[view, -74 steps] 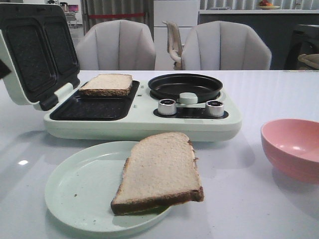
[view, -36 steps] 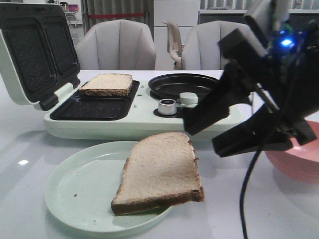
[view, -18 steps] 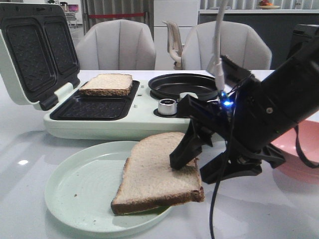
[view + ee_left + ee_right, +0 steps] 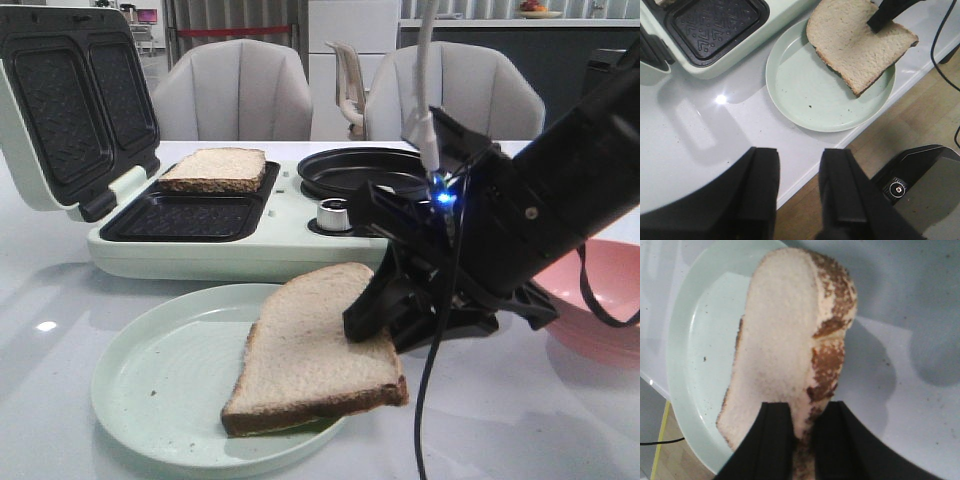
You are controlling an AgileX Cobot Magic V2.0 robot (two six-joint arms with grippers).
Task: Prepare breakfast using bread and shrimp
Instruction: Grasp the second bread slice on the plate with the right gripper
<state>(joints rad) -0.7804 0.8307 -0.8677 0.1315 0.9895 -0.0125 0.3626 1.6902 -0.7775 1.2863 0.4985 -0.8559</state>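
At lower centre, the pale, brown-crusted bread slice [image 4: 318, 350] looks light, soft and easily torn. The right gripper's [image 4: 804, 427] jaws pinch its crust edge, the firmest hold; the left gripper's [image 4: 799, 185] jaws stand apart.

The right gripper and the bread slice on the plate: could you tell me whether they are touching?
Touching. In the right wrist view the right gripper has its fingers on either side of the bread slice's crust edge, closed against it.

Matte black arms with blocky black claws

The right claw [image 4: 385, 320] sits on a chunky, angular black housing with a small blue light glowing on top, a pale grey cable rising from it and a thin black cable hanging below. The left claw [image 4: 799, 165] shows two broad, flat, squared black fingers [image 4: 760, 187]; no markings seem visible, though the surfaces are dim.
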